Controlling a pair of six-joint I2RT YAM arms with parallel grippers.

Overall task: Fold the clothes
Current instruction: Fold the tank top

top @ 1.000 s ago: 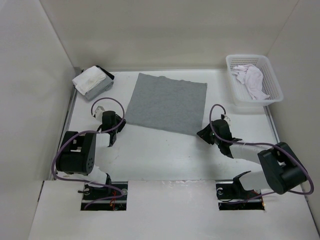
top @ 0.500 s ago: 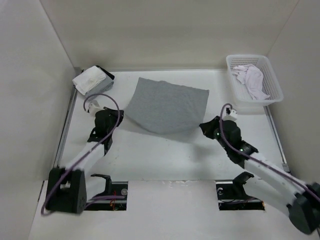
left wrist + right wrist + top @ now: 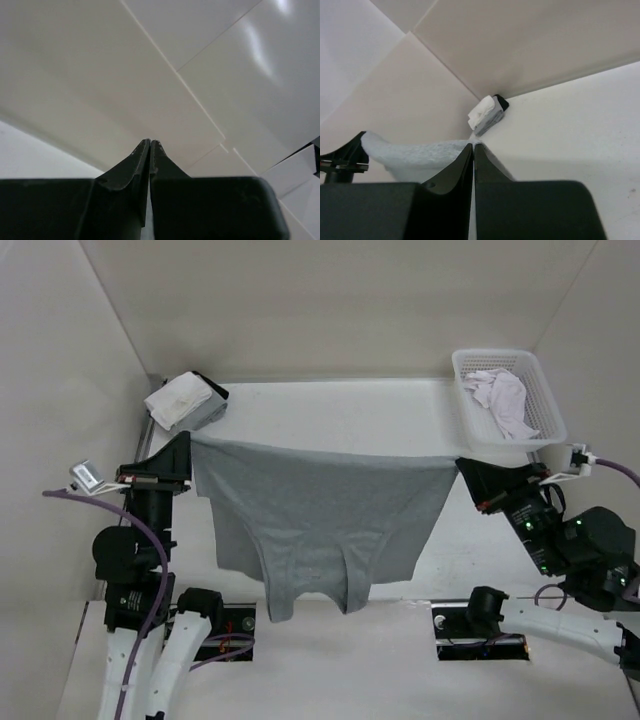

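Note:
The clothes (image 3: 320, 510), a plain grey T-shirt, hang in the air, stretched by the hem between my two grippers. The sleeves and neck dangle toward the near edge. My left gripper (image 3: 190, 441) is raised at the left and shut on one upper corner. My right gripper (image 3: 459, 466) is raised at the right and shut on the other corner. In the right wrist view the grey fabric (image 3: 415, 152) runs left from my shut right gripper (image 3: 473, 146) to the left gripper (image 3: 345, 156). In the left wrist view my left gripper (image 3: 150, 142) points at the wall and no cloth shows beyond the tips.
A white mesh basket (image 3: 466, 390) with a white garment (image 3: 502, 396) stands at the back right. A small stack of folded clothes, white on top of grey, sits in the back left corner, also the stack (image 3: 486, 116) in the right wrist view. The white table (image 3: 340, 405) is walled on three sides.
The shirt lay flat on the table a second ago. Both grippers shut on its near corners, and both arms rose and spread, lifting it so it hangs open.

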